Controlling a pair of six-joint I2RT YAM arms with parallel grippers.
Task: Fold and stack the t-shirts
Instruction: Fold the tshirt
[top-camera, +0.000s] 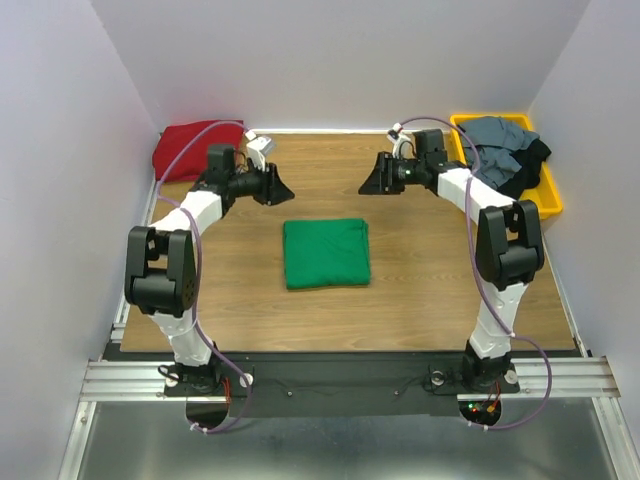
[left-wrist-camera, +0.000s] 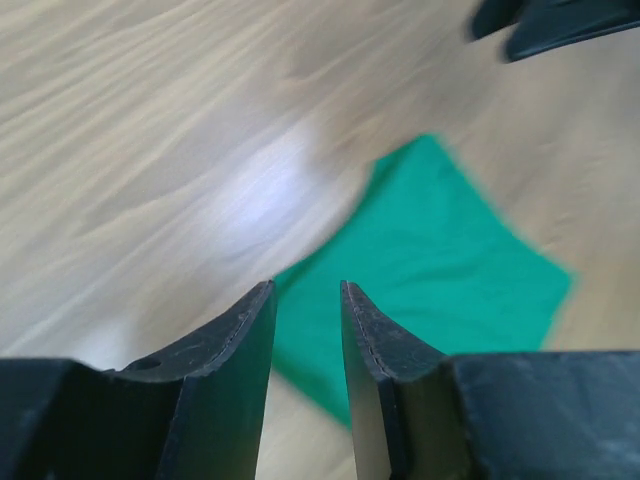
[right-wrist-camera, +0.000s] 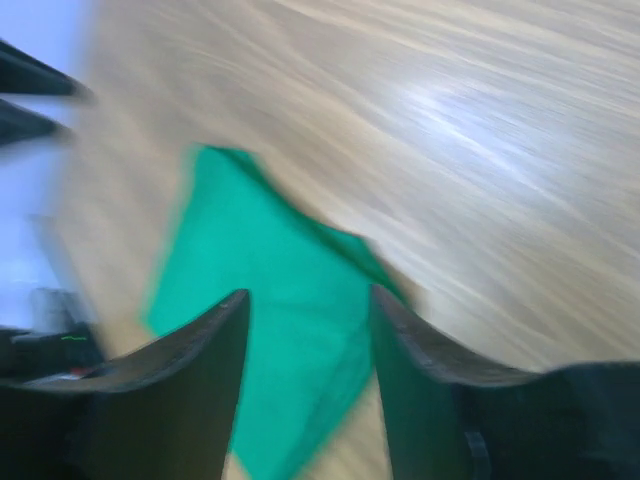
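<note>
looking from above, the green shirt (top-camera: 326, 253) lies folded into a neat square in the middle of the tabletop (top-camera: 430, 290), flat and on its own, so that fold looks done. the red shirt (top-camera: 190, 148) sits in the far left corner, seemingly folded too. the grey and black shirts (top-camera: 505, 150) are heaped in the yellow tray (top-camera: 552, 198) at the far right. neither of these looks folded, and nothing is stacked on the green one yet. the left gripper (top-camera: 275, 186) and right gripper (top-camera: 374, 180) hang above the tabletop beyond the green shirt, facing each other, clear of the cloth.

from the left wrist, the jaws stand a little apart with nothing between them. the blurred green shirt lies on the wood ahead, untouched.

from the right wrist, the jaws stand wider apart, also empty, with the green shirt below them in blur.

by my reading the task is partway done: two shirts are folded, and at least two are left to fetch, fold and stack.
</note>
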